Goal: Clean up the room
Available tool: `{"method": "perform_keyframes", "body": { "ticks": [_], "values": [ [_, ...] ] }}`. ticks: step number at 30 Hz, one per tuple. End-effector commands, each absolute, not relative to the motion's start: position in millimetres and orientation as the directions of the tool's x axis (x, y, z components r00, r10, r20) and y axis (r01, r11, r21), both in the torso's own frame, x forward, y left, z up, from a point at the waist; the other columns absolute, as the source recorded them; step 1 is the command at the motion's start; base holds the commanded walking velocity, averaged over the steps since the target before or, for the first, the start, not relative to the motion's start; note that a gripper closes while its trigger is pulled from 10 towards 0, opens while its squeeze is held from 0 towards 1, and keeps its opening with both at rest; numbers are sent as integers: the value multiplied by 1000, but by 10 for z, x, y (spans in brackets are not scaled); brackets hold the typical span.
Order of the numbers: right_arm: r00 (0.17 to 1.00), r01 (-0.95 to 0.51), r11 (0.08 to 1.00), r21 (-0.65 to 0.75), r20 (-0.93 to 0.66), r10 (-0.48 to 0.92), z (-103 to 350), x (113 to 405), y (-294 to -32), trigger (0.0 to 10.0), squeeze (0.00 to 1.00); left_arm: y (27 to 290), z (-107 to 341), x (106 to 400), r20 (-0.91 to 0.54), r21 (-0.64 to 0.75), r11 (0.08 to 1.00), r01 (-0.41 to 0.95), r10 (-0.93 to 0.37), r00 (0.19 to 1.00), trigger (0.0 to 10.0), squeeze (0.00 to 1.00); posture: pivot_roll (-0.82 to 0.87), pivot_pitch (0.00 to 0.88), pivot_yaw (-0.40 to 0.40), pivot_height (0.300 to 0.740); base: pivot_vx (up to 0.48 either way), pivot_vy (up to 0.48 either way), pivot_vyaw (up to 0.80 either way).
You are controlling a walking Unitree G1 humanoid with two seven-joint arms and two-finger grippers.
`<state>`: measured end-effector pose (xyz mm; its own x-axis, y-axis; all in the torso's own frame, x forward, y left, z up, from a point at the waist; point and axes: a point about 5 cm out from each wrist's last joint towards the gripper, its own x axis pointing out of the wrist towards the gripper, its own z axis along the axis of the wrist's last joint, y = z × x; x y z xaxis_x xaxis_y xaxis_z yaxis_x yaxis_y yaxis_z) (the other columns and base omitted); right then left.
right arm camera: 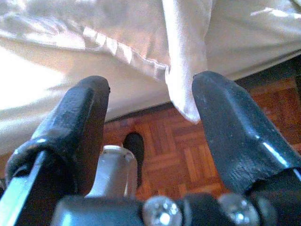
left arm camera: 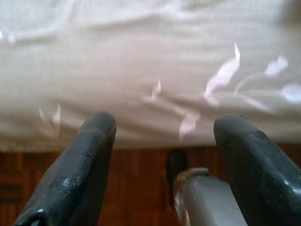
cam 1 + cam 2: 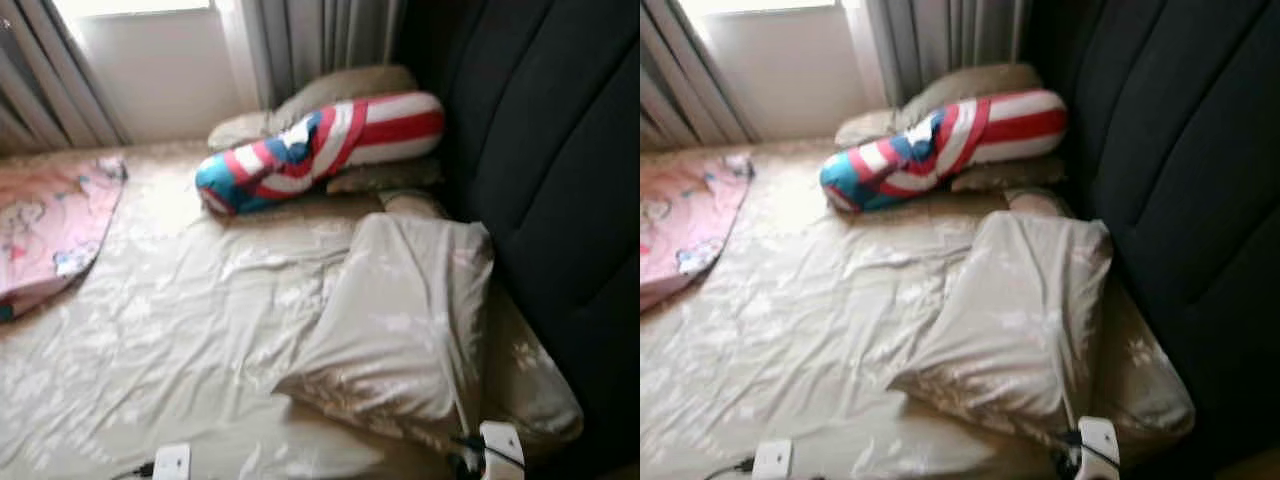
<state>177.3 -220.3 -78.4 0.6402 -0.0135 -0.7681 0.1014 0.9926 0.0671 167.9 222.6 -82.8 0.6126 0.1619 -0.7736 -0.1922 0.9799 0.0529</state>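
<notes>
Now the crumpled beige floral pillow [image 3: 400,330] lies near-right on the bed [image 3: 180,340], long axis running far-to-near, closest to the right pincer [image 1: 150,117], gaping empty; left pincer [image 2: 164,141] likewise.

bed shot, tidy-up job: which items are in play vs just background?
In play:
beige pillow, lying askew
striped bolster
pink blanket, bunched at bed edge
rumpled sheet

Background:
dark headboard
curtains
wood floor
Left gripper and right gripper, open, empty.
</notes>
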Motion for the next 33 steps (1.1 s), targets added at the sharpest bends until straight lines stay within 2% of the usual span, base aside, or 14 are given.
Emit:
{"method": "perform_keyframes", "body": {
  "ticks": [1,8,11,12,14,15,17,23,33],
  "values": [
    [657,123,990,68,-754,-30,-770,1776,-2235,10000,0,2229,-814,1708,-767,47,978,-202,164,620,10000,0,-63,0,8,740,0,0,0],
    [710,145,985,94,-703,-38,-726,1841,-2213,10000,0,2311,-646,1977,-682,13,967,-254,195,705,10000,0,-74,0,18,740,0,0,0],
    [737,161,981,112,-674,-44,-704,1860,-2212,10000,0,2343,-498,2182,-601,-9,966,-258,201,773,10000,0,-76,0,22,740,0,0,0],
    [758,177,975,133,-651,-48,-688,1869,-2211,10000,0,2345,-353,2363,-521,-24,969,-246,198,830,10000,0,-75,0,23,740,0,0,0],
    [783,170,976,138,-620,-49,-633,1977,-2180,10000,0,2333,-259,2469,-468,-27,973,-229,190,863,10000,0,-74,0,22,740,0,0,0],
    [856,132,981,141,-516,-41,-386,2415,-2017,10000,0,2321,-165,2563,-415,-31,976,-213,182,891,10000,0,-73,0,23,740,0,0,0],
    [908,120,982,143,-417,-51,-190,2652,-1948,10000,0,2302,-54,2655,-344,-35,980,-194,171,923,10000,0,-76,0,23,740,0,0,0],
    [962,121,984,134,-260,-83,19,2774,-1985,10000,0,2162,82,2687,-203,-8,995,-99,95,974,10000,0,-98,0,29,740,0,0,0],
    [989,52,995,83,-143,-40,159,2807,-1914,10000,0,2033,193,2641,-94,5,999,-45,45,995,10000,0,-110,0,27,740,0,0,0]
  ]
}}
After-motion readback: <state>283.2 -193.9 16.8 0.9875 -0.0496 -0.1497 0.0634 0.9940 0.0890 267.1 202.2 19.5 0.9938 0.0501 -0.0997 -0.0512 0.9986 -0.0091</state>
